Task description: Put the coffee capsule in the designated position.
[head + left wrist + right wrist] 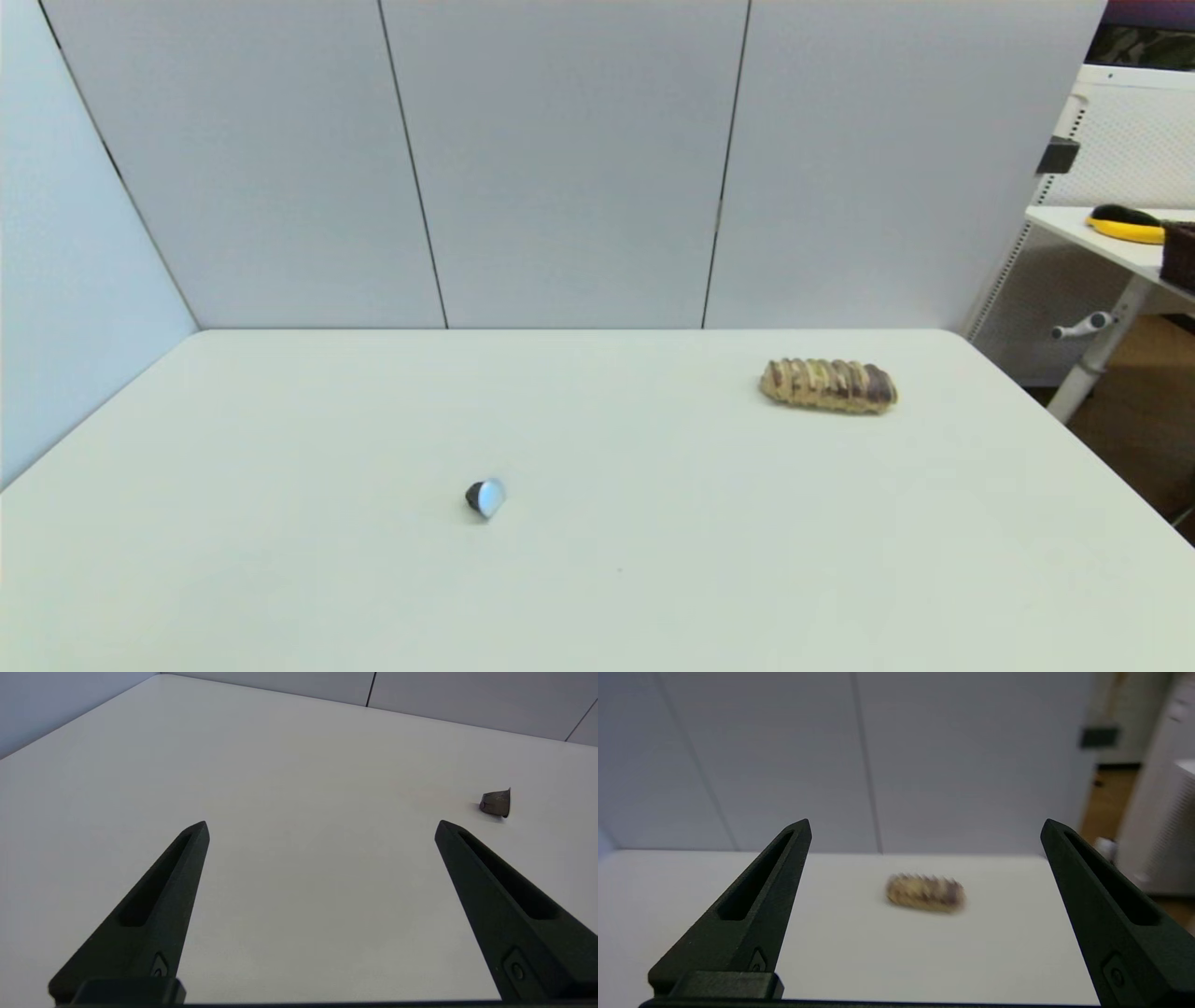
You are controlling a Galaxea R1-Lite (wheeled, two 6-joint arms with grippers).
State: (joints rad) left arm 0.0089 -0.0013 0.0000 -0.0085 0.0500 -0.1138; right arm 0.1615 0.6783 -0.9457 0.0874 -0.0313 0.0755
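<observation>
The coffee capsule (pixel 485 497) lies on its side on the white table (pixel 280 579), a little left of the middle, its pale-blue foil face turned to the right. The left wrist view shows the capsule (pixel 496 803) well beyond the tip of one finger, off to the side. My left gripper (pixel 321 828) is open and empty above the table. My right gripper (pixel 925 828) is open too, holding nothing, facing the bread. Neither arm shows in the head view.
A long tan-and-brown striped bread loaf (pixel 829 385) lies at the table's far right, seen ahead as the bread (pixel 925 893) in the right wrist view. Grey panel walls close the back and left. Another desk (pixel 1111 238) stands beyond the right edge.
</observation>
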